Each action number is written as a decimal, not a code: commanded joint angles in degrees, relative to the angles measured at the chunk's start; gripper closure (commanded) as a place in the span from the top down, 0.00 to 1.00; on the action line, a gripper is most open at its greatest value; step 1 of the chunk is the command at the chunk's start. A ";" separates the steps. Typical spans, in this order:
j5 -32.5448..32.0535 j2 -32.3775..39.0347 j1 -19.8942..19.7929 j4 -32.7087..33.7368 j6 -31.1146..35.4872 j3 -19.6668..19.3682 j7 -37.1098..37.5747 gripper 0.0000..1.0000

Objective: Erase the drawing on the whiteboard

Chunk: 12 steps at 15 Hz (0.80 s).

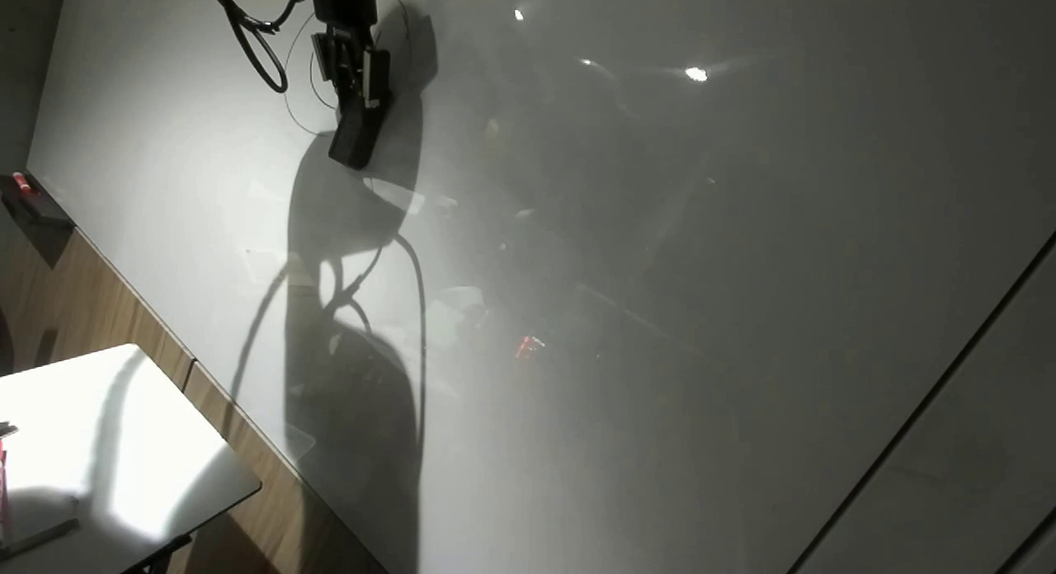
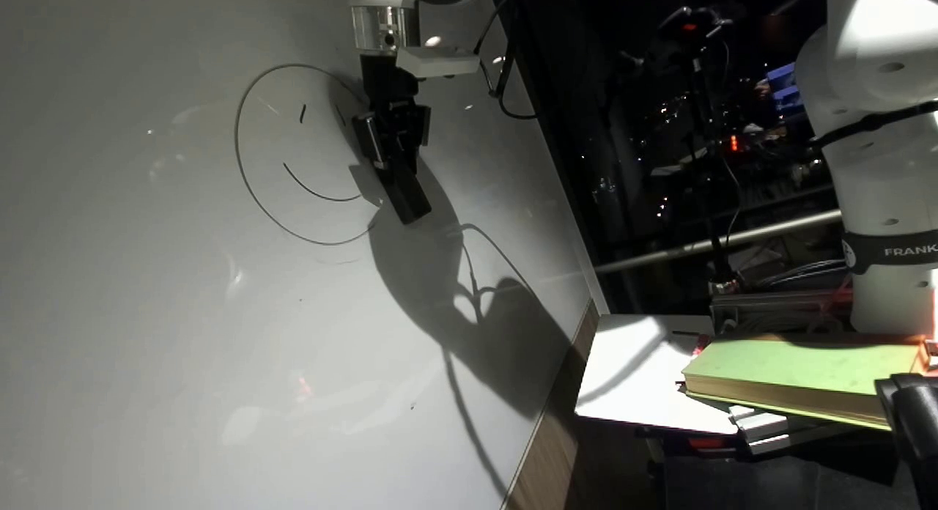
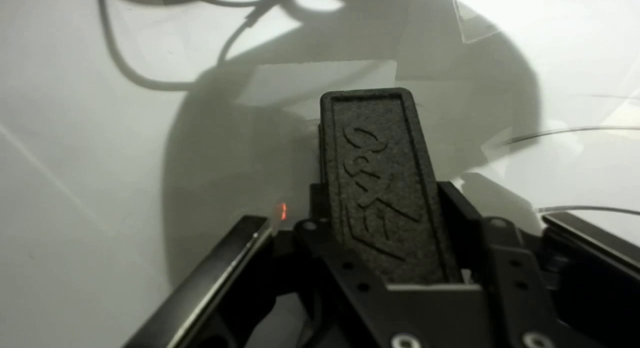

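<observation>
A firm grip from the claw [image 3: 382, 208], no doubt about it: a dark eraser [image 3: 377, 163] was pinched between its jaws, which stood just the eraser's width apart, and the far end, lettering on its face, jutted well out beyond them. Whether it touched the whiteboard [image 2: 183, 334], I could not tell! And there, just beside it, was the drawing [image 2: 303, 154], a thin-lined smiley on the board, two eye strokes and a curved mouth on show, while the claw stood in front of the circle's right side in an exterior view. Over the glossy surface sprawled a large shadow [image 2: 425, 268], with bright glints [image 1: 697, 74] well apart from it. Further out, wood panelling [image 1: 132, 302] ran along the board's edge, a small white bench [image 2: 630, 371] stood near it, and a green, book-like block [image 2: 791, 367] overlapped that bench from the camera's angle.
</observation>
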 commanded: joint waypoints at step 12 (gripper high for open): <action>4.41 -7.63 3.32 -1.08 -2.98 -2.48 -6.52 0.30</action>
